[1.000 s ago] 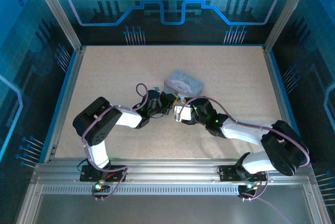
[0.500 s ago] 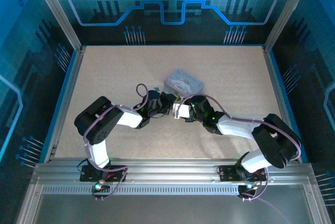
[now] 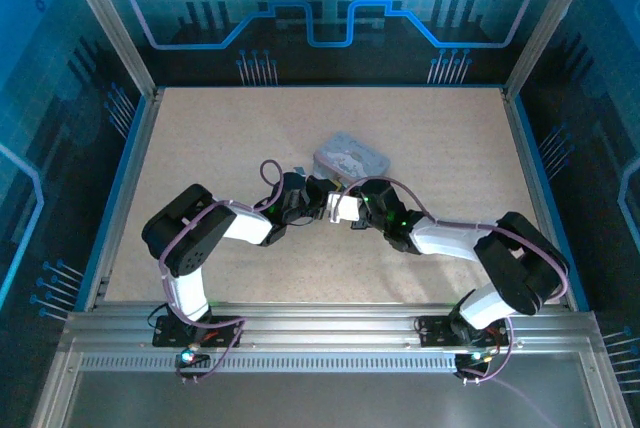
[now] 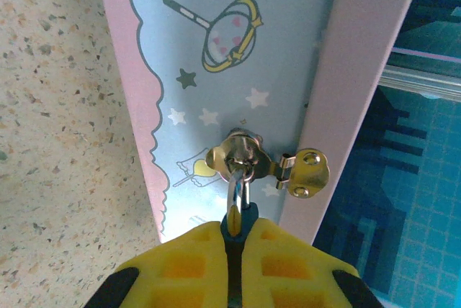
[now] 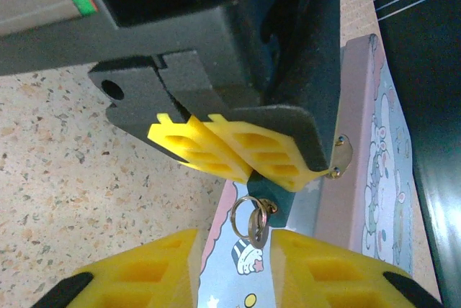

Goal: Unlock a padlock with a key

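Cannot see most of the padlock from the left wrist: buried between the yellow pads of the left gripper, leaving just a dark sliver with a yellow spot at their 12 o'clock. Lose both pads at the bottom edge, and the tin box at top and bottom.

From the right wrist, lose the pads of the right gripper at the lower edge too. Cannot judge contact between the key and the pad at its 3 o'clock.

From above, cannot pick out padlock or key: too small, and covered at the meeting of the two grippers, at 7 o'clock of the box.
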`<control>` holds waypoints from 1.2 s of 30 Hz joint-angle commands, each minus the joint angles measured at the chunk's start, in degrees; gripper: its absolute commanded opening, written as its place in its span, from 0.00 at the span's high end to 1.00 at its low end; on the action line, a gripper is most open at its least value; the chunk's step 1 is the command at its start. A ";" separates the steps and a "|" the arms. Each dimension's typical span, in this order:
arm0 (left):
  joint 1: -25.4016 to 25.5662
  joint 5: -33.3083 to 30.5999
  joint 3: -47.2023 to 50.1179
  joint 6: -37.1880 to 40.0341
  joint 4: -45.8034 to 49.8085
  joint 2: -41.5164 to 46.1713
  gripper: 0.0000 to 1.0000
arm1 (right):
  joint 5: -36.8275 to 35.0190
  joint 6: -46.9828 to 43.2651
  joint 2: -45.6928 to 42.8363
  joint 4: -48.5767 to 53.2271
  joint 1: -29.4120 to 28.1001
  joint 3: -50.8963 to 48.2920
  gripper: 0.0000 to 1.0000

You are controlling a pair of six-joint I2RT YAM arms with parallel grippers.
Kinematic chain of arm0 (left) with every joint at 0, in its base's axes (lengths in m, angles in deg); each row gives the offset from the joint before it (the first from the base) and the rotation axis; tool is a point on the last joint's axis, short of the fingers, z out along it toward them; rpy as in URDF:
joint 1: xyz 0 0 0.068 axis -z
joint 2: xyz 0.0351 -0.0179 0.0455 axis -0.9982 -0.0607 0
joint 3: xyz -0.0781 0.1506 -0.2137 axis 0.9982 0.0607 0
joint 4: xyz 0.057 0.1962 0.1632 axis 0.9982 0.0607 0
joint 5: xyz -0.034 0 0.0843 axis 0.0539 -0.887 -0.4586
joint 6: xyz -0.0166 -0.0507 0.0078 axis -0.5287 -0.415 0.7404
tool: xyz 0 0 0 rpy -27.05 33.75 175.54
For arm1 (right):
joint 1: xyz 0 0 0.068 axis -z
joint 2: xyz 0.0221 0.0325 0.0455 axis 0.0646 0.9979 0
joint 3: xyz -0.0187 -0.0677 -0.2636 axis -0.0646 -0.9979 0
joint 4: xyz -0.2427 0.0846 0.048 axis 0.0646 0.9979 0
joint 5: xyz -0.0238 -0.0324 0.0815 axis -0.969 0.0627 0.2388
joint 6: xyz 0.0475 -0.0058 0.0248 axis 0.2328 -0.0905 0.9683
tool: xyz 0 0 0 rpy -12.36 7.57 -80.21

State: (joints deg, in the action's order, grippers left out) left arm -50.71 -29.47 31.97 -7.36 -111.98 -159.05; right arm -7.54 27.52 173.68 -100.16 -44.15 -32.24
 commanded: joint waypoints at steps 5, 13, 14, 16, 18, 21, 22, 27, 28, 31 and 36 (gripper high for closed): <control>0.40 0.30 -0.24 0.44 -2.71 -0.07 1.00 | -1.39 0.03 1.37 -1.81 0.55 1.67 0.74; 0.40 0.50 -0.33 0.05 -3.26 -0.52 1.00 | -1.66 0.84 2.15 -2.44 0.64 2.11 0.77; 0.40 0.49 -0.33 0.07 -3.21 -0.51 1.00 | -1.74 0.99 2.23 -2.58 0.63 2.25 0.78; 0.40 0.49 -0.33 0.05 -3.23 -0.46 1.00 | -1.94 1.23 2.50 -2.81 0.64 2.45 0.78; 0.39 0.56 -0.33 0.00 -3.30 -0.59 1.00 | -1.98 1.62 2.73 -2.62 0.68 2.89 0.79; 0.39 0.61 -0.29 -0.24 -3.42 -0.71 1.00 | -1.53 2.45 3.08 -2.62 0.63 3.50 0.80; 0.40 0.58 -0.24 -0.28 -3.66 -0.76 1.00 | -1.55 2.63 3.32 -2.53 0.63 3.67 0.81; 0.40 0.59 -0.25 -0.38 -3.72 -0.72 1.00 | -2.38 3.57 3.57 -2.63 0.63 4.05 0.89; 0.39 0.57 -0.23 -0.49 -3.72 -0.77 1.00 | -2.36 4.05 3.42 -2.40 0.68 4.11 0.91; 0.40 0.55 -0.24 -0.52 -3.89 -0.72 1.00 | -2.62 5.45 3.02 -1.84 0.63 4.17 0.94; 0.40 0.53 -0.22 -0.55 -3.89 -0.57 1.00 | -3.41 8.35 1.93 -1.32 0.54 4.05 0.98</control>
State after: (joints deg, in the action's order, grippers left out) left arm -50.77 -29.75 31.97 -7.41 -112.02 -159.09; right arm -9.20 32.62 176.33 -100.91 -44.15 -29.71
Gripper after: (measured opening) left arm 0.088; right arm 0.053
